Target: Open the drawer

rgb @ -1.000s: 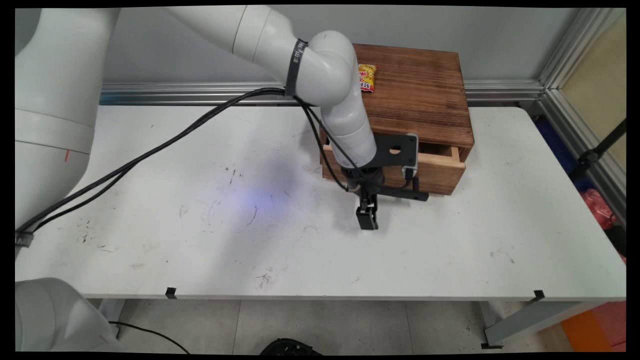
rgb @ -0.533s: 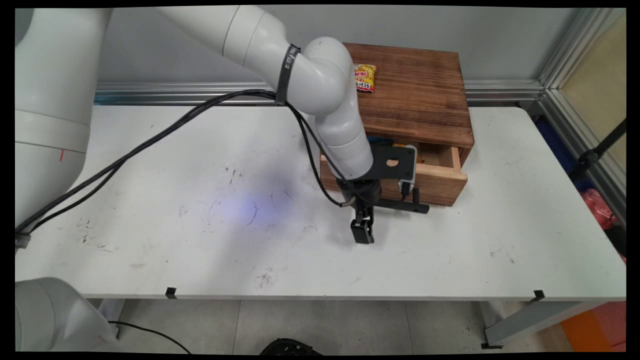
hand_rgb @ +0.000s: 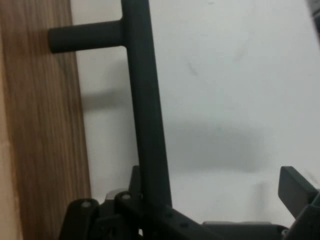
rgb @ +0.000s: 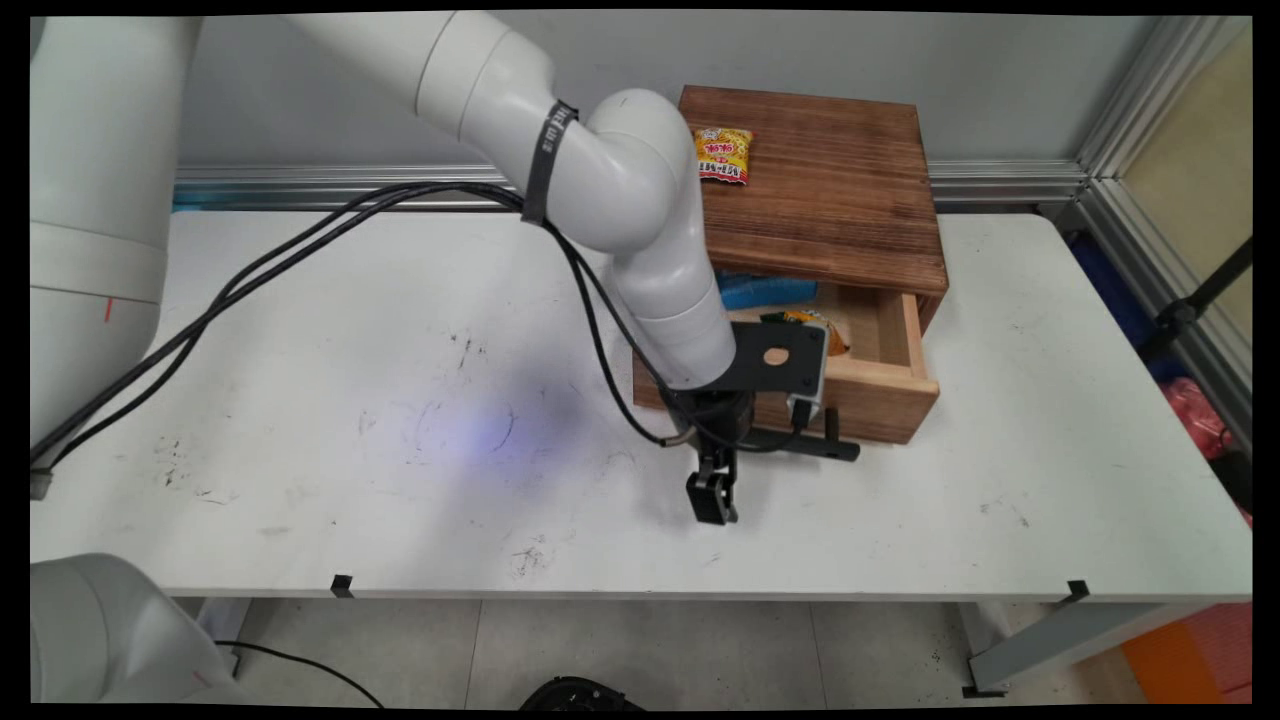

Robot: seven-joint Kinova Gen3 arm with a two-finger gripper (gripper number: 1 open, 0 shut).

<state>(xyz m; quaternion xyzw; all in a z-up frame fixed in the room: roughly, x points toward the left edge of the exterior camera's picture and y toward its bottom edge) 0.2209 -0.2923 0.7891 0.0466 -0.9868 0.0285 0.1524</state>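
A dark wooden cabinet (rgb: 830, 190) stands at the back right of the white table (rgb: 400, 350). Its light wooden drawer (rgb: 870, 405) is pulled partly out. My gripper (rgb: 712, 505) points down just in front of the drawer, at the left end of its black bar handle (rgb: 805, 445). In the hand view the handle (hand_rgb: 145, 100) runs up the picture beside the drawer front (hand_rgb: 45, 150) and lies against the left side of my gripper (hand_rgb: 217, 180). The right fingertip (hand_rgb: 297, 190) stands far from the bar, so the gripper is open. Inside the drawer lie a blue item (rgb: 765, 292) and an orange packet (rgb: 810, 322).
A yellow and red snack packet (rgb: 723, 155) lies on the cabinet top near its left edge. Black cables (rgb: 300, 260) hang from the arm over the table's left half. An aluminium rail (rgb: 1000, 185) runs along the wall behind the table.
My gripper has moved toward the table's near edge and slightly left. The drawer has slid further out with it, uncovering the blue item and the orange packet inside.
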